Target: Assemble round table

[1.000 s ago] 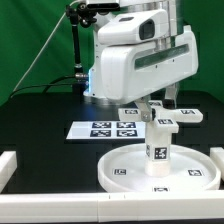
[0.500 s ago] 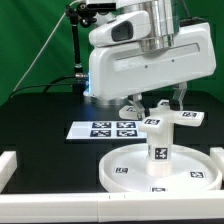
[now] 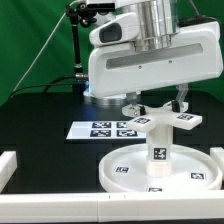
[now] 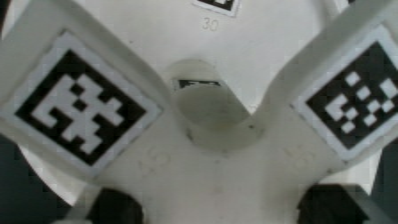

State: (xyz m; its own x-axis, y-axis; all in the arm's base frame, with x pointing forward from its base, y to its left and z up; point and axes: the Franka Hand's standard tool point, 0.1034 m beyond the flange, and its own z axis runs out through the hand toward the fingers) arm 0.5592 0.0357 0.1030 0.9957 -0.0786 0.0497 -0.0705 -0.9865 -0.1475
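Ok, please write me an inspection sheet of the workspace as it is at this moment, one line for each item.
Surface: black table, mostly bare.
Job's things: round disc lies flat near the front; the cylinder leg stands upright on its middle; the cross-shaped foot piece sits level on top of the leg.
Clutter: marker board lies flat behind the disc; white border rails at the table's edges.
Claw: the claw is down at the foot piece; open or shut cannot be told.
Cables: black cables run along the back at the exterior view's left.
Surroundings: green backdrop.
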